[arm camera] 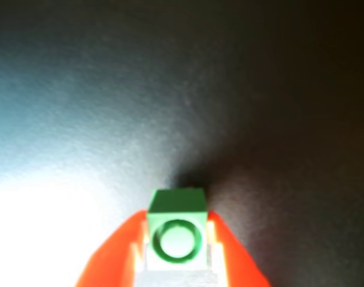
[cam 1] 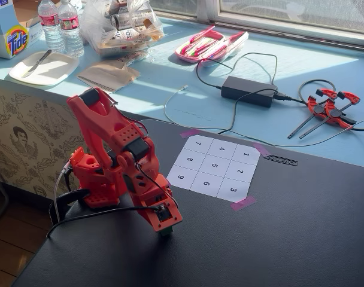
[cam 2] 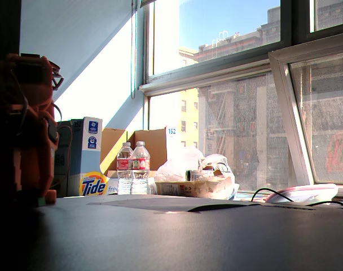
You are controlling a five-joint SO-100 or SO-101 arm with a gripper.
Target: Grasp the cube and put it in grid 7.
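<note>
With the hand (arm camera: pixel 177 254) closed on the cube (arm camera: pixel 177 230) low over the dark table (cam 1: pixel 278 239), left of and nearer than the numbered sheet, I judge the grasp done and the carry to grid 7 (cam 1: pixel 199 143) left; its round mark faces the wrist camera, no long axis.

The cube (arm camera: pixel 176 230) is seen as smooth, glossy green plastic, held between orange plastic fingers (arm camera: pixel 113 260). The tabletop (cam 1: pixel 278 239) is shown matt black and finely grained; the numbered sheet (cam 1: pixel 215 169) is white paper.
</note>
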